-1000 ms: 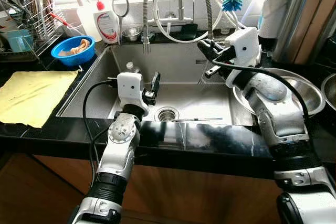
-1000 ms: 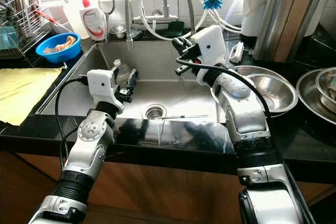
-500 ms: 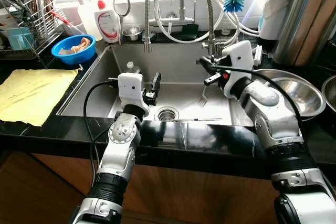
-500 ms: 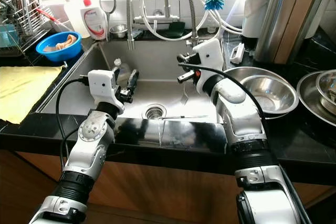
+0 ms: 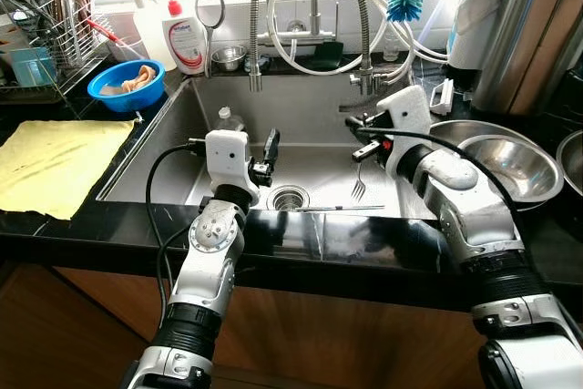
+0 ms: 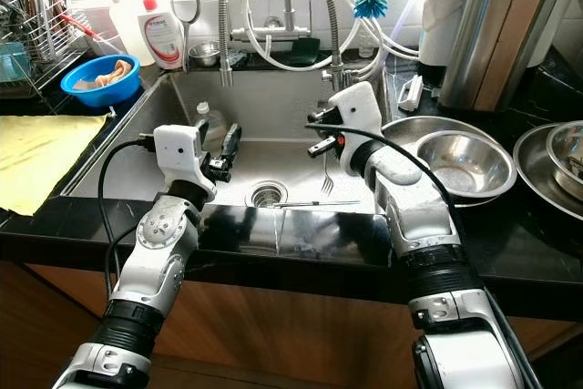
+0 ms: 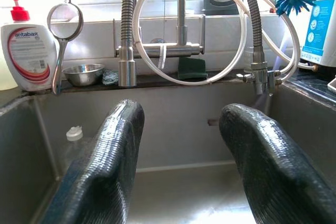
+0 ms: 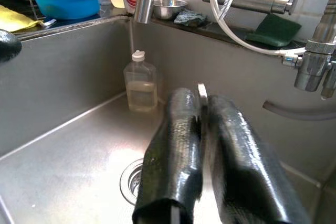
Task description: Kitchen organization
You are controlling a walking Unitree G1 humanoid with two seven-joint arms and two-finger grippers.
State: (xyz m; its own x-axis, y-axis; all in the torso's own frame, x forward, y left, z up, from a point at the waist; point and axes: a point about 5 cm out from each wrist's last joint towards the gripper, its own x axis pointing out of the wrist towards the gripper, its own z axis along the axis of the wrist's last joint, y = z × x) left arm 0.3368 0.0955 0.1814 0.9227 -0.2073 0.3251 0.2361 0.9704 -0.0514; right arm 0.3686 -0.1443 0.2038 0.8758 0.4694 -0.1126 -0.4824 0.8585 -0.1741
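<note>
My right gripper [image 5: 361,138] hangs over the steel sink [image 5: 173,148], shut on the handle of a metal fork [image 5: 358,185] whose tines point down a little above the sink floor. In the right wrist view the two fingers [image 8: 178,129] press together on the thin handle [image 8: 202,89]. My left gripper [image 5: 271,147] is open with nothing between its fingers [image 7: 113,156], held above the drain [image 5: 290,197]. A long thin metal utensil [image 5: 339,209] lies on the sink floor near the front wall.
A small clear bottle [image 5: 228,120] stands in the sink's back left corner. On the left counter are a yellow cloth [image 5: 55,163], a blue bowl [image 5: 126,86] and a dish rack [image 5: 41,38]. Steel bowls [image 5: 510,157] sit on the right. Faucet hoses [image 5: 314,20] hang behind.
My right gripper has come almost straight down with the fork, from up by the faucet hoses to low over the sink. The left arm has not moved.
</note>
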